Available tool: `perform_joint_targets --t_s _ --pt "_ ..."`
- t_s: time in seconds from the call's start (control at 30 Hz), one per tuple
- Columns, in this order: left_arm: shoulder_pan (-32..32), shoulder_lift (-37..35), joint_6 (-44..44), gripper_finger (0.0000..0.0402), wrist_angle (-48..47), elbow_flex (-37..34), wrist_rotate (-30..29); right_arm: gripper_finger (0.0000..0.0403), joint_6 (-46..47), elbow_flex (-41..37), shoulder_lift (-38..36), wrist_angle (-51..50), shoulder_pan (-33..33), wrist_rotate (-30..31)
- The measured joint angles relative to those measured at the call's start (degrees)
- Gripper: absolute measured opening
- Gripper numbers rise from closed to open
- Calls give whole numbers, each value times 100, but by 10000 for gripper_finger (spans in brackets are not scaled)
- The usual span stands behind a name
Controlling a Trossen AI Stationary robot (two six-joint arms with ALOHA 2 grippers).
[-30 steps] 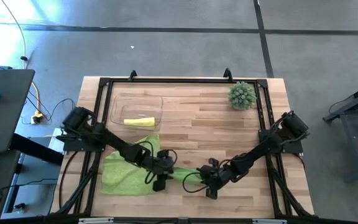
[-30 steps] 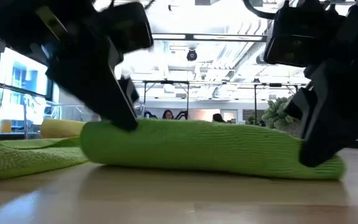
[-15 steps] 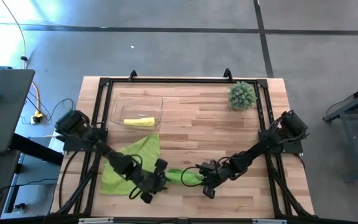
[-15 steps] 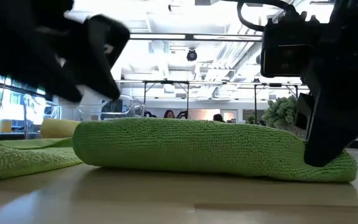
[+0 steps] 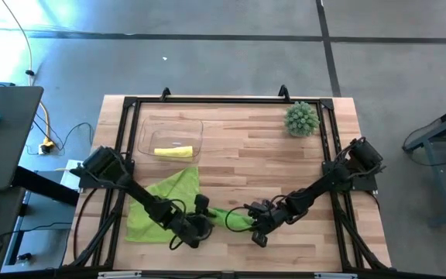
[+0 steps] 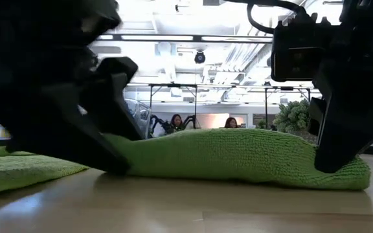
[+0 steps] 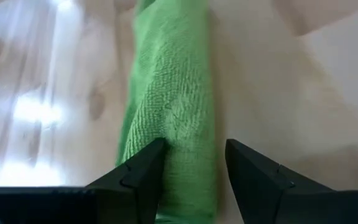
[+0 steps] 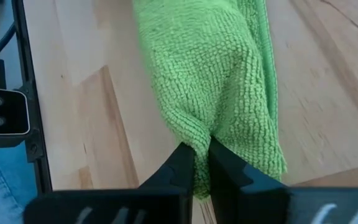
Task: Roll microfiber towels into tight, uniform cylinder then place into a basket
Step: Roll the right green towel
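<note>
We have the green towel roll [image 5: 224,218] lying along the near edge of the surface [image 5: 246,147], our right hand [image 8: 202,167] pinching its right end to anchor it while our left hand [image 7: 194,163] straddles its left end, fingers spread.

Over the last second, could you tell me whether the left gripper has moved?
Yes. In the high view the left gripper has mainly turned at the wrist, staying in about the same spot.
</note>
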Motion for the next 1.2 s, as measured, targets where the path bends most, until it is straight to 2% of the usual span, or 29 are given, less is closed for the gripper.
perform_joint_targets --t_s 0.17,0.27,0.4,0.57,0.67,0.77,0.9,1.1,1.2 --pt "310 22 -379 161 -32 0 109 20 -9 0 2 9 4 23" --pt "498 18 -691 155 -48 2 559 20 -98 0 2 11 4 41" --pt "764 -15 -1346 114 -245 28 1467 35 -436 0 -24 4 4 53" --pt "1020 -24 -1951 43 -332 38 2325 77 -831 -16 -416 -433 -22 56" --pt "1144 -26 -2248 17 -334 39 2604 97 -938 -26 -752 -816 -52 70" --pt "1266 -25 -2621 15 -340 37 2768 106 -964 -24 -1021 -878 44 172" --pt "1484 -24 -3078 37 -336 35 3113 108 -1529 -24 -1075 -708 468 845" --pt "1678 -24 -3305 40 -323 25 3432 108 -3343 -14 -992 -165 1189 2886" --pt "1717 -24 -3446 35 -306 21 3475 108 -4149 -6 -764 363 1333 3296"
